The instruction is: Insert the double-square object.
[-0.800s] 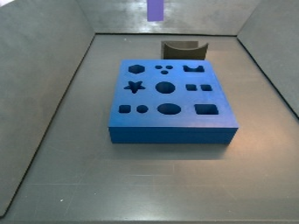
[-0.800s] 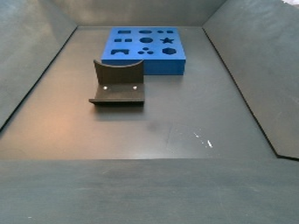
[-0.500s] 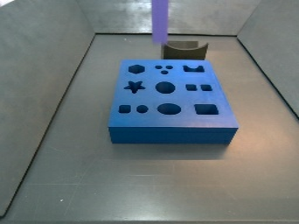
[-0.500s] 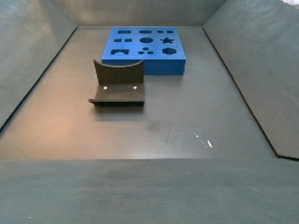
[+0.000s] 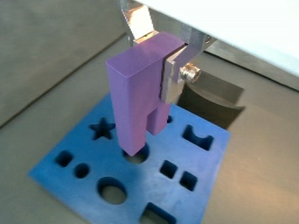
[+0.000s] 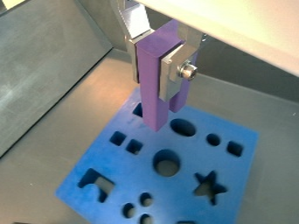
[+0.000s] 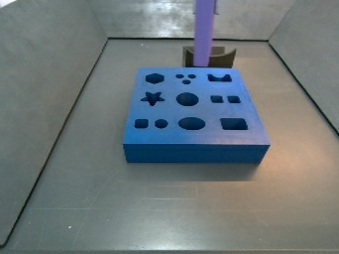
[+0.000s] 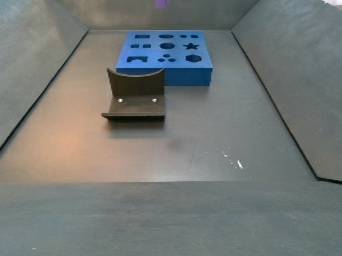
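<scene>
The double-square object (image 5: 138, 96), a long lavender bar, hangs upright in my gripper (image 5: 156, 52). The flat silver fingers (image 5: 176, 74) are shut on its upper part in both wrist views (image 6: 156, 57). The bar's lower end is in the air above the blue block (image 5: 117, 179) with shaped holes, over the middle of the block. In a side view the bar (image 7: 207, 25) comes down from the top edge above the blue block (image 7: 192, 114). In the other side view only its tip (image 8: 162, 3) shows. The gripper is out of frame in both side views.
The dark fixture (image 8: 134, 95) stands on the floor next to the blue block (image 8: 167, 55); it also shows behind the block (image 7: 209, 53) and in a wrist view (image 5: 216, 98). Grey walls (image 7: 59, 60) enclose the floor on all sides.
The bar has moved to the right and lower in the side view, from left of the fixture to directly in front of it. The blue block and fixture have not moved.
</scene>
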Controlling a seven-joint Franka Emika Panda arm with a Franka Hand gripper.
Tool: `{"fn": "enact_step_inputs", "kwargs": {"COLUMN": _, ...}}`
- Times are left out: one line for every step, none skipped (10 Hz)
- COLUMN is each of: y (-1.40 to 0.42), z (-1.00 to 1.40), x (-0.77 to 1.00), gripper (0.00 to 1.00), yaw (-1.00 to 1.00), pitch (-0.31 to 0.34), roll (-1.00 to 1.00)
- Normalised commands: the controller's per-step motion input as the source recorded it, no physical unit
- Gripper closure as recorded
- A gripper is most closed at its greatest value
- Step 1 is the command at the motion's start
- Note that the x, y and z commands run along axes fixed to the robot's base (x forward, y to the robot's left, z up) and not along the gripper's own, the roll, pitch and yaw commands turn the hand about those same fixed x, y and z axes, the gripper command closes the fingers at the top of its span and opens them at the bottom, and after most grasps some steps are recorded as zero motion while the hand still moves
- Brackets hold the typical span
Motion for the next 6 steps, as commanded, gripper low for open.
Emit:
{"fn": "enact_step_inputs", "kwargs": {"y": 0.18, "z": -0.27, "x": 0.43, "gripper": 1.0, "yaw": -0.84, "pitch": 0.0, "roll": 0.0}}
{"fn": "enact_step_inputs", "kwargs": {"y": 0.15, "z": -0.29, "x": 0.37, "gripper": 1.0, "yaw": -0.88, "pitch": 0.0, "roll": 0.0}}
{"fn": "enact_step_inputs", "kwargs": {"y": 0.14, "z": -0.31, "x": 0.33, "gripper": 1.0, "yaw": -0.91, "pitch": 0.0, "roll": 0.0}}
{"fn": "enact_step_inputs", "kwargs": {"y": 0.13, "z": -0.32, "x": 0.31, "gripper": 1.0, "yaw": -0.92, "pitch": 0.0, "roll": 0.0}}
{"fn": "enact_step_inputs", "kwargs": {"y": 0.13, "z": -0.31, "x": 0.31, "gripper": 1.0, "yaw": -0.92, "pitch": 0.0, "roll": 0.0}}
{"fn": "enact_step_inputs", "kwargs": {"y": 0.13, "z": -0.31, "x": 0.31, "gripper": 1.0, "yaw": -0.92, "pitch": 0.0, "roll": 0.0}}
